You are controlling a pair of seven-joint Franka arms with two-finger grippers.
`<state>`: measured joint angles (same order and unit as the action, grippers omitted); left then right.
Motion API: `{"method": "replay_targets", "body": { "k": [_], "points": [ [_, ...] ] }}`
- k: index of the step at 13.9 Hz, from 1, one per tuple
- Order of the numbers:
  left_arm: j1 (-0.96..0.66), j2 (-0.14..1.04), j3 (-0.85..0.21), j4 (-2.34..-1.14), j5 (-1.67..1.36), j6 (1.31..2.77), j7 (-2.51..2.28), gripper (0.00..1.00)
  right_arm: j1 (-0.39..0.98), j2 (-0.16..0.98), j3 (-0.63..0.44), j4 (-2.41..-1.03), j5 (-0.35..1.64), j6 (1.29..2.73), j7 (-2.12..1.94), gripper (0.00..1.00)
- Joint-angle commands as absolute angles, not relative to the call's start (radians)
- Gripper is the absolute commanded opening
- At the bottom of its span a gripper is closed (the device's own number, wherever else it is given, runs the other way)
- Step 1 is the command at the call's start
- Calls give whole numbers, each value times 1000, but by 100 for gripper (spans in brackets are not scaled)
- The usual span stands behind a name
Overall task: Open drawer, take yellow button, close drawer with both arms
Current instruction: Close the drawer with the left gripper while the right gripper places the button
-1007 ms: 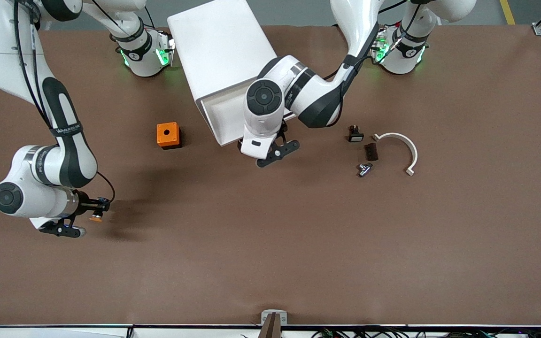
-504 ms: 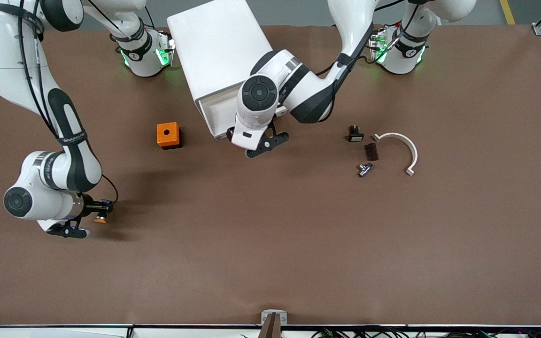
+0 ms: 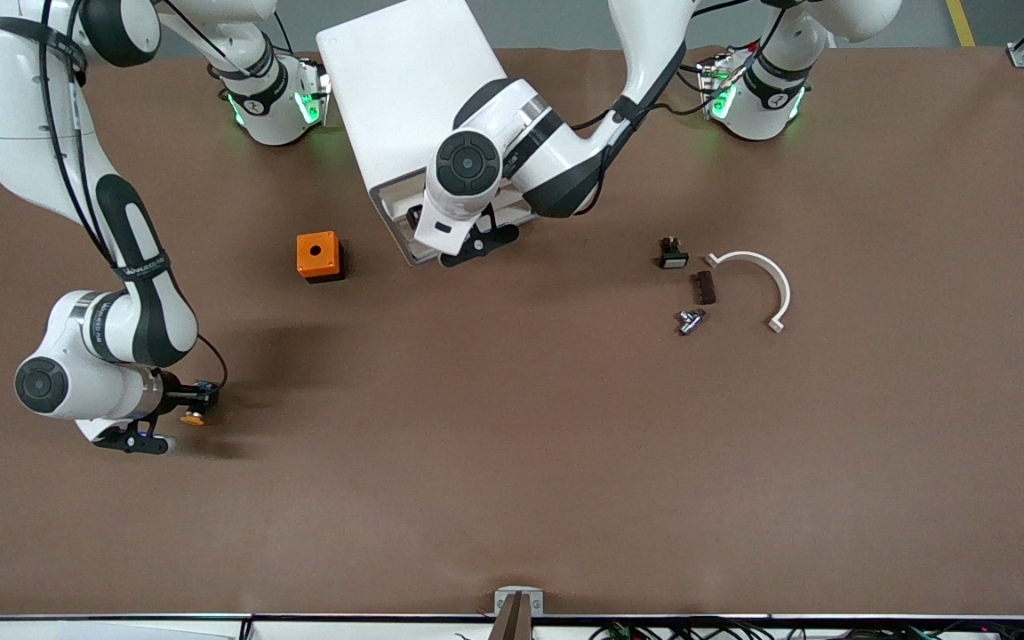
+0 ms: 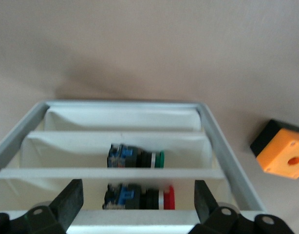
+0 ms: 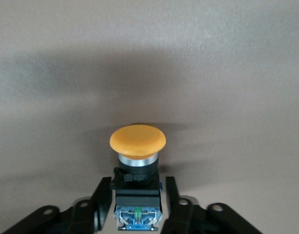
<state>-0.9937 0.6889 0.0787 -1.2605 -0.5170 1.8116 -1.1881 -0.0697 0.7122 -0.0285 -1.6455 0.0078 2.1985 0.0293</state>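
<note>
The button [image 3: 193,416] [image 5: 137,140], with its orange cap and blue-black body, lies low on the brown table toward the right arm's end. My right gripper [image 3: 181,414] [image 5: 138,195] is open around its body, with a thin gap at each finger. The white cabinet [image 3: 414,89] stands between the arm bases. Its top drawer [image 3: 395,212] [image 4: 215,141] is pulled partly out and holds a green-capped and a red-capped button. My left gripper [image 3: 463,238] [image 4: 138,191] is open wide over the drawer's compartments, holding nothing.
An orange cube with a hole [image 3: 317,256] [image 4: 282,156] sits beside the drawer toward the right arm's end. Toward the left arm's end lie a small black switch [image 3: 672,255], a dark block [image 3: 703,287], a metal piece [image 3: 690,320] and a white curved strip [image 3: 765,284].
The left arm has moved toward the cabinet and the drawer has slid farther in. The right gripper has sunk a little and its fingers have parted from the button.
</note>
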Motion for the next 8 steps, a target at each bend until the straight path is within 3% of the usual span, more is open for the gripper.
{"method": "replay_targets", "body": {
  "k": [1,6,8],
  "points": [
    [-994,629,58,-1335,-577,1813,-1198,100,-86,709,-11,-1614,-11,2191,2,99],
    [-994,627,43,-1351,-646,1813,-1198,100,-90,611,-11,-1627,-9,2172,-25,100],
    [-991,626,43,-1351,-646,1813,-1198,100,-87,550,-11,-1628,-8,2094,-23,100]
  ]
}}
